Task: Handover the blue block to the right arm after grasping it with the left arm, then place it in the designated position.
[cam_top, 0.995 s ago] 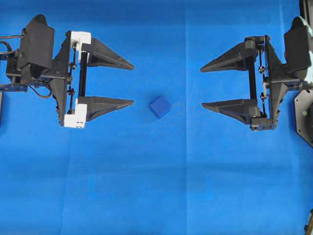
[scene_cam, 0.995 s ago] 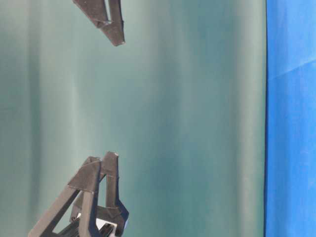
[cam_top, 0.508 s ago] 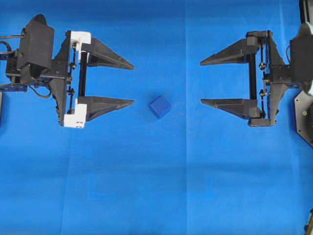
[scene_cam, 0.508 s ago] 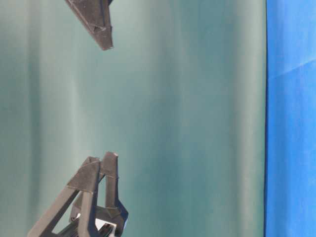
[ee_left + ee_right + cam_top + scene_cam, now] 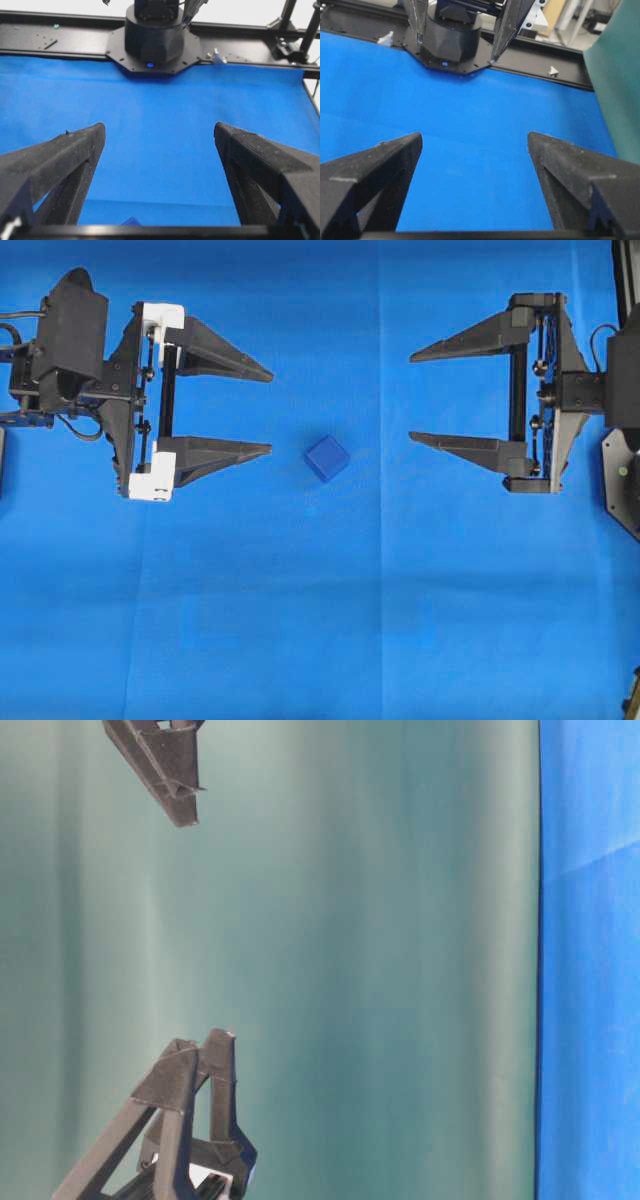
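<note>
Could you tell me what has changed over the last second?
The right gripper has rolled at the wrist, so its open jaws now lie squarer in the overhead view. Nothing was taken hold of or let go. The left gripper stayed still and open, and the blue block has not moved on the cloth.

Blue block (image 5: 327,457): small dark-blue cube, rounded edges, slightly darker than cloth under it; lying flat, turned a little askew (corner toward lower left); free, untouched, between the two grippers, nearer left one.
</note>
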